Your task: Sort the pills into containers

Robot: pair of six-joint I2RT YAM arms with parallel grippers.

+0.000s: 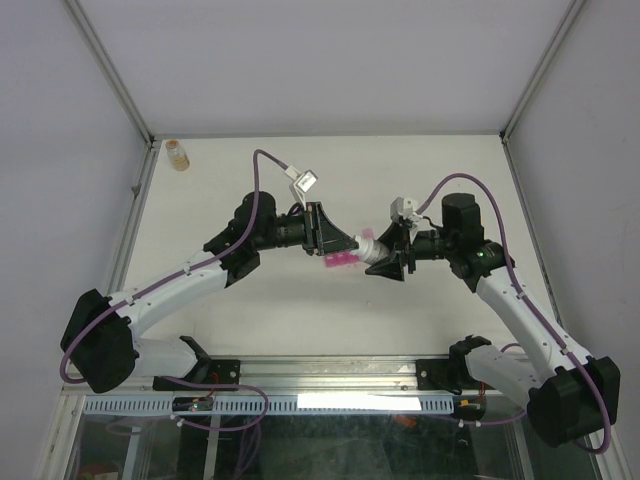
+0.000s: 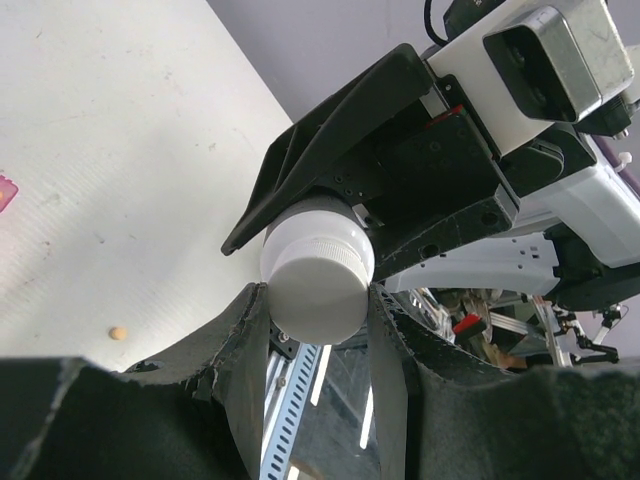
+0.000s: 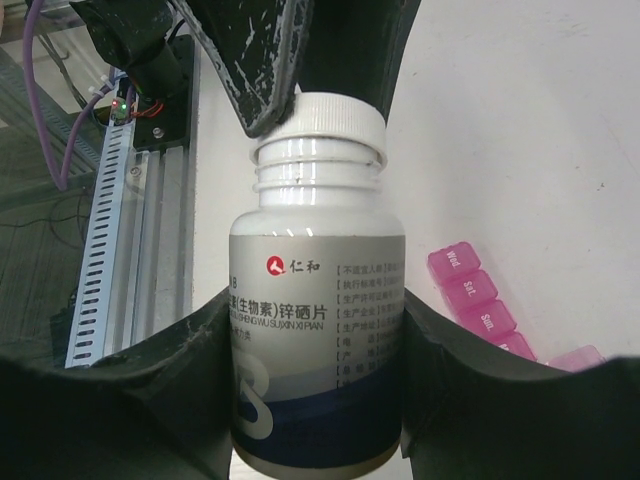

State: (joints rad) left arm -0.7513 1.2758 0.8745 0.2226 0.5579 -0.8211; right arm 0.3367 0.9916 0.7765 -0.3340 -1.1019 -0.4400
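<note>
left tool pinching ridged round white cap | right tool hugging smooth white plastic bottle | see-through pink square-box pill strip flat mid-surface, beside bottle | tiny round tan pill loose on surface

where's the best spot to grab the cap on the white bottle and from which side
Pinch the cap on its ribbed side wall, fingers on opposite sides, coming end-on along the white bottle's axis. The right gripper clamps the labelled body, leaving the round cap sticking out free. The left gripper grips it this way.
</note>
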